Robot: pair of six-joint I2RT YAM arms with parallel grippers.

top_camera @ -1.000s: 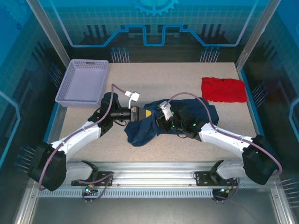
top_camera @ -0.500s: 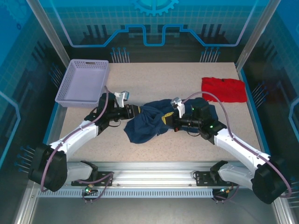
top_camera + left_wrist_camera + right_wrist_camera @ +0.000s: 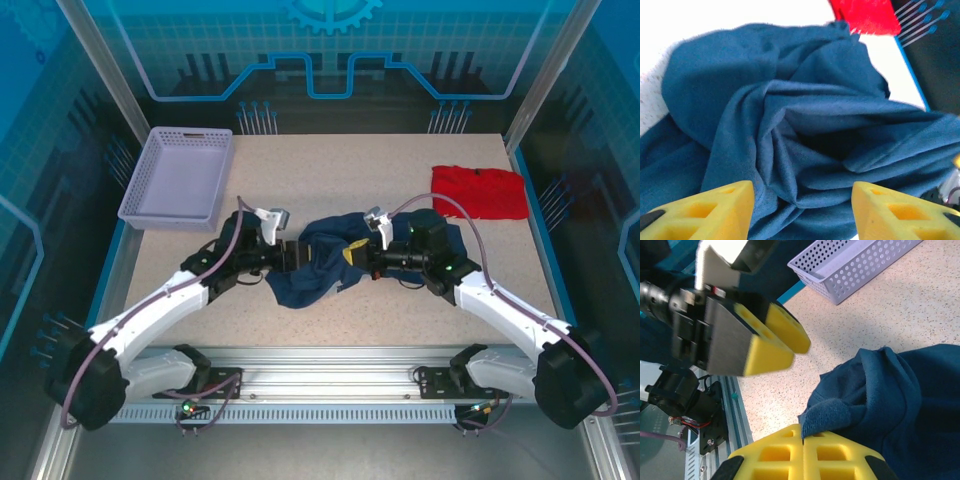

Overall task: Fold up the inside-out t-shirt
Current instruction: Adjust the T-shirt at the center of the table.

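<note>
**Navy t-shirt bunched mid-table; right pincer clenched on it, left pincer released**

Near edge: the silver aluminium rail (image 3: pixel 330 365) carries both bases. The white-and-black left arm (image 3: pixel 150 310) and right arm (image 3: pixel 510 310) reach inward from it, and their wrists face each other over the speckled beige table (image 3: pixel 350 165).

Left gripper (image 3: pixel 293 255): it sits at the left edge of the cloth heap. In the left wrist view its yellow fingers (image 3: pixel 725 210) stand wide apart. Cloth lies in the gap ahead of them and is not pinched, so the pincer is released. I cannot tell whether the tips touch the fabric.

Right gripper (image 3: pixel 355 258): it is at the middle of the heap. In the right wrist view its yellow fingers (image 3: pixel 775 455) are pressed together, and a small fold of navy cloth is caught at the seam between the tips. The pincer is clenched and grasping the t-shirt.

The dark navy blue soft cloth inside-out t-shirt (image 3: pixel 318 272) lies crumpled at the middle of the table, between the two grippers. It is not spread flat. Deep twisted folds run across it, and one end trails to the right behind the right wrist.

Far left: a lavender perforated plastic basket (image 3: pixel 178 178) stands upright, well apart from the t-shirt.

Far right: a bright red folded garment (image 3: pixel 478 192) lies flat, near the right end of the t-shirt, whose edge reaches it.
</note>
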